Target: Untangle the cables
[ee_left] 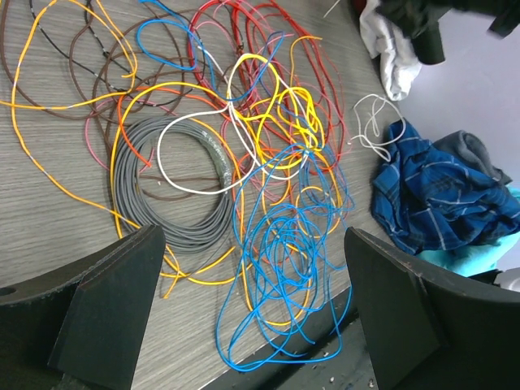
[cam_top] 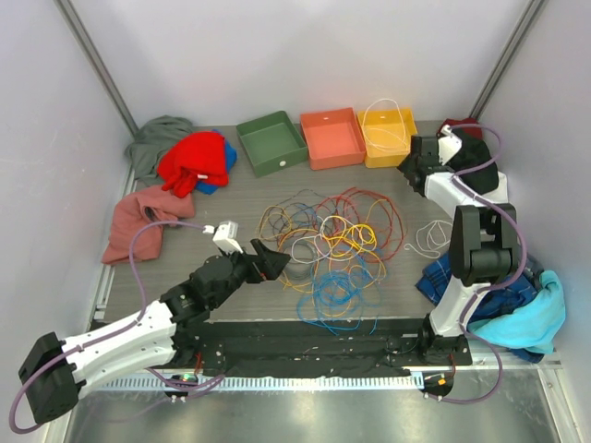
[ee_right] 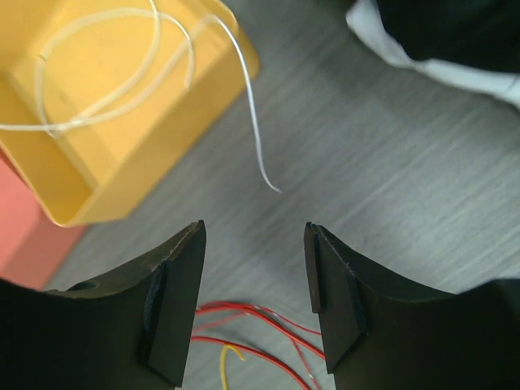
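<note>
Cables (cam_top: 332, 245) lay in 1 loose tangle on the table, toward the arm bases from the yellow bin (cam_top: 388, 160); 1 white cable (ee_right: 106, 49) sat coiled inside that bin. The left gripper (cam_top: 268, 263) was well away from the bin at the tangle's left edge, jaws spread wide and empty. The right gripper (ee_right: 253, 244) hovered just beside the bin's near corner, jaws partly apart, gripping nothing. By my judgement the left arm was nearer: the heap stretched rightward from its fingers, with blue loops (ee_left: 284, 276) directly ahead.
</note>
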### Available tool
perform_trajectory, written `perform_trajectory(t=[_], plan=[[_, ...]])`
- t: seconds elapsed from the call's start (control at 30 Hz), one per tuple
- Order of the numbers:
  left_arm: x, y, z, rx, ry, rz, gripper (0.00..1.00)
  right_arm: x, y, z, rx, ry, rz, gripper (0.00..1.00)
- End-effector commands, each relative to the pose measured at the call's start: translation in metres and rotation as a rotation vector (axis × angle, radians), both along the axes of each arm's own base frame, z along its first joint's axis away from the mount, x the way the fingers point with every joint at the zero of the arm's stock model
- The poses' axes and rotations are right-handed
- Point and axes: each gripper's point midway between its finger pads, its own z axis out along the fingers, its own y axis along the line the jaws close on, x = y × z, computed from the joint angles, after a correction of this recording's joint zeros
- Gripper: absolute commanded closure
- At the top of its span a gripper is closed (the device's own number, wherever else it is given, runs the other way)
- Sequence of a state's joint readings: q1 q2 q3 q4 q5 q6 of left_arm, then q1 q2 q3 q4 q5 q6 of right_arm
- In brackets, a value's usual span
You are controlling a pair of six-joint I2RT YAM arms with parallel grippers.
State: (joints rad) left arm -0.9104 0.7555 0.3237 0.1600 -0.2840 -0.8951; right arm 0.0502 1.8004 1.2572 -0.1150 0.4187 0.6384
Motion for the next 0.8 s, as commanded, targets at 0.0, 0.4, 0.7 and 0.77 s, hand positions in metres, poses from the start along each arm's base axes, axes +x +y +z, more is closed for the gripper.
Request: perform_trajectory(t=[0.0,0.4,0.7,0.77], plan=[[0.0,0.0,0.01,-0.05,-0.022,0.012,0.02,-0.006,-0.002,-0.002,0.045,-0.005,0.009,0.4],[0.005,0.001,0.003,-0.045,-0.005,0.042,0.03,0.022,-0.026,-0.039,0.046,0.055,0.0,0.4],[0.012,-0.002,0.006,-0.052,-0.022,0.061,0.03,0.05,-0.029,-0.05,0.045,0.023,0.013,0.57],[0.013,-0.003,0.004,-0.046,-0.017,0.061,0.03,0.053,-0.028,-0.048,0.048,0.003,0.018,0.6]])
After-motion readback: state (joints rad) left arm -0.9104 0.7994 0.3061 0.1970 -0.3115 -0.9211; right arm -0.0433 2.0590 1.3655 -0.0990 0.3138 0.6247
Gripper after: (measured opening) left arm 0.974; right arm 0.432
